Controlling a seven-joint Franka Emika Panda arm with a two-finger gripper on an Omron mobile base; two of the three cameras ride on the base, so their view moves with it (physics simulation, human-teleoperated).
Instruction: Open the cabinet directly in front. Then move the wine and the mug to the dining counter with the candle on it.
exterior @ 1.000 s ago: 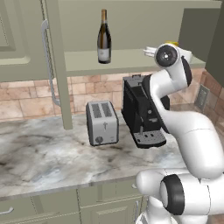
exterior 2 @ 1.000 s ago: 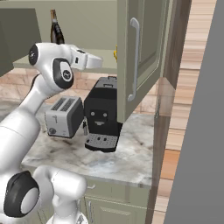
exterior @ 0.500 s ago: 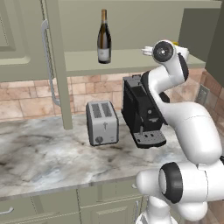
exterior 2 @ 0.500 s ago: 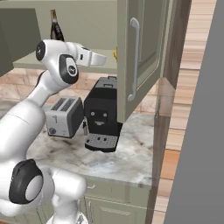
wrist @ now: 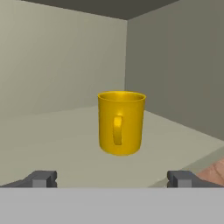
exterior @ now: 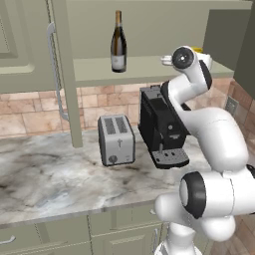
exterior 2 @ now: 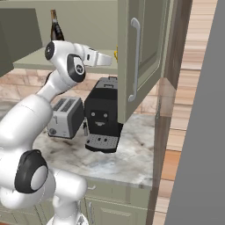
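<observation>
Left base view: the cabinet [exterior: 60,74] is standing open, and the wine [exterior: 118,44] is standing upright on its shelf [exterior: 144,68]. The arm is reaching up to the shelf, well to the right of the wine; a sliver of the yellow mug [exterior: 197,50] is peeking out behind the wrist. Below the shelf, a toaster [exterior: 116,139] and a coffee machine [exterior: 160,127] are sitting on the marble surface [exterior: 45,184].

Right base view: the wine [exterior 2: 56,29] is showing behind the arm, on the shelf. The hand is pointing toward the open door [exterior 2: 140,57], where a sliver of mug [exterior 2: 116,53] is showing at the door's edge.

Hand view: the mug [wrist: 121,123] is standing upright on the shelf, handle facing the camera. The pincer [wrist: 112,179] is spread wide apart, short of the mug, holding nothing
</observation>
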